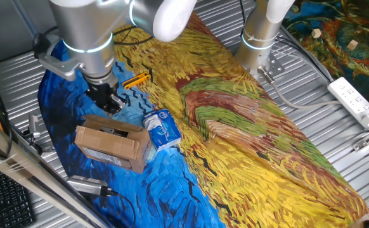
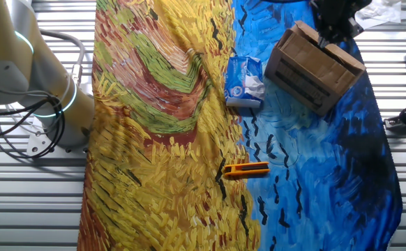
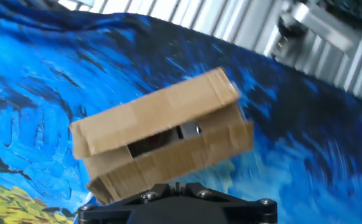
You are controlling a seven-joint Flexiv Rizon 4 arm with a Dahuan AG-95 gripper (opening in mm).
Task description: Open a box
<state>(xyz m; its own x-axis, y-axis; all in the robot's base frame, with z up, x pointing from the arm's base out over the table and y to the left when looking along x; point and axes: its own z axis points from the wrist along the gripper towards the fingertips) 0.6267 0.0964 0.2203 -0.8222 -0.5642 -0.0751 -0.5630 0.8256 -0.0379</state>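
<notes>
The box (image 1: 111, 144) is a small brown cardboard carton lying on the blue part of the painted cloth. In the hand view the box (image 3: 162, 146) has its top flap lifted a little, with a dark gap beneath it. My gripper (image 1: 111, 103) hangs just behind the box's back edge, pointing down at it. From the other fixed view the gripper (image 2: 331, 35) is at the top edge of the box (image 2: 314, 68). In the hand view the gripper (image 3: 178, 185) has its jaws close together with nothing held between them.
A blue-and-white soft packet (image 1: 161, 128) lies right beside the box. An orange utility knife (image 1: 136, 80) lies further back on the cloth. A dark metal tool (image 1: 90, 185) lies on the ribbed metal table edge near the box. A white power strip (image 1: 357, 101) sits at the right.
</notes>
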